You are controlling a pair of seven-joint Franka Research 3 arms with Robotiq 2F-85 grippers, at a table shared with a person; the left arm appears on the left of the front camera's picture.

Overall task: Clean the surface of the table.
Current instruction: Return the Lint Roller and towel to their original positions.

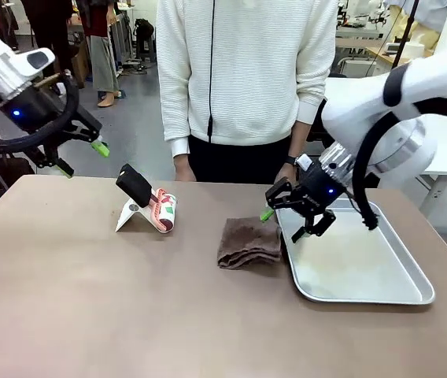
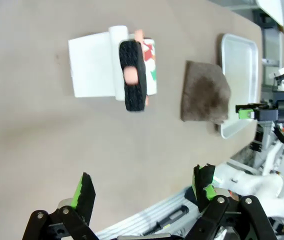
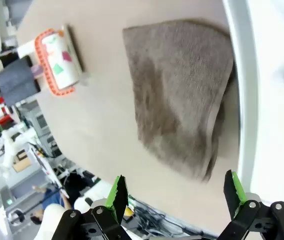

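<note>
Hovering with fingers spread wide and empty, the right gripper (image 1: 298, 214) is hanging over a folded brown cloth (image 1: 249, 244) on the brown counter (image 1: 90, 299); soft and limp, it is probably best pinched at its thick folded edge.

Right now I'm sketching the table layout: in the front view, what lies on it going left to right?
Lint roller on its white stand → folded brown cloth → metal tray, all on the table.
</note>
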